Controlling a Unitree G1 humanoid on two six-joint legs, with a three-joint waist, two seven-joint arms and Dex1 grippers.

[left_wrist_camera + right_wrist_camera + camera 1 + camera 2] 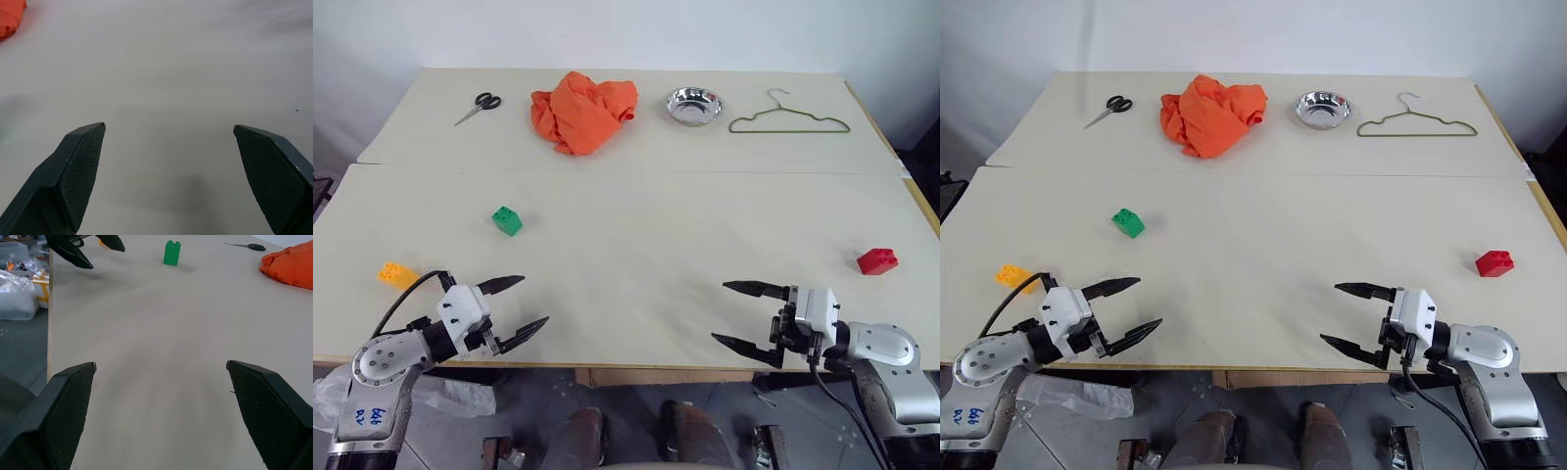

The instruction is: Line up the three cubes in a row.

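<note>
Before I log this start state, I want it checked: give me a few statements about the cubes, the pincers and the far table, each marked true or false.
1. Both pincers, left and right, are open and hold nothing. True.
2. The red cube lies in the bowl. False: it sits on the table near the right edge, and the bowl is on the far table.
3. The green cube stands apart from the yellow cube. True.
4. The three cubes already form a row. False: they are scattered, red far to the right of the other two.
5. The scissors lie on the cloth. False: they lie to its left, apart from it.
</note>
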